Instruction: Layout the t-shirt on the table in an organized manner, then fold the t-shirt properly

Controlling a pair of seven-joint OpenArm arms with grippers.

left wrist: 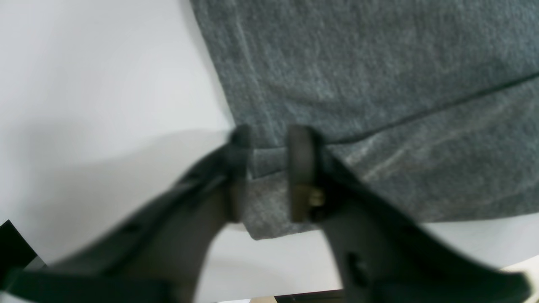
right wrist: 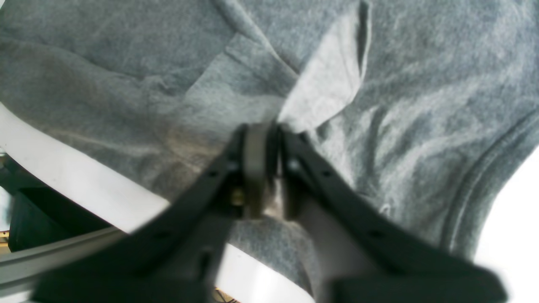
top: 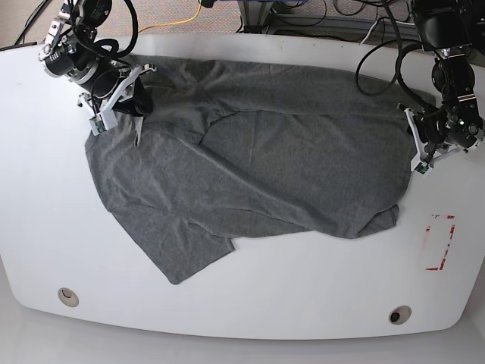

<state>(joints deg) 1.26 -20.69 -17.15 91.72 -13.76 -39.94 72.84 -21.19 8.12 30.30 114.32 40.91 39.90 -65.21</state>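
Two black grippers work at opposite ends of a large heather-grey short-sleeved t-shirt (top: 258, 174) of thin, wrinkly knit, which lies spread across the middle of the glossy white table (top: 250, 311) with rounded edges. The cloth is creased, with one sleeve trailing toward the near left and a folded lobe at the near right. The left gripper (left wrist: 269, 176) sits at the shirt's right edge in the base view; its wrist view shows its padded jaws parted a moderate way, straddling a hemmed corner of fabric that lies slack between them. The right gripper (right wrist: 267, 168) is at the far left; its jaws stand narrow, nearly together, with a bunched fold of knit between them, though blur hides whether they actually pinch it. A red tape rectangle (top: 440, 243) marks the table at the near right, apart from the shirt, and two round grommet holes (top: 67, 296) sit along the near edge.
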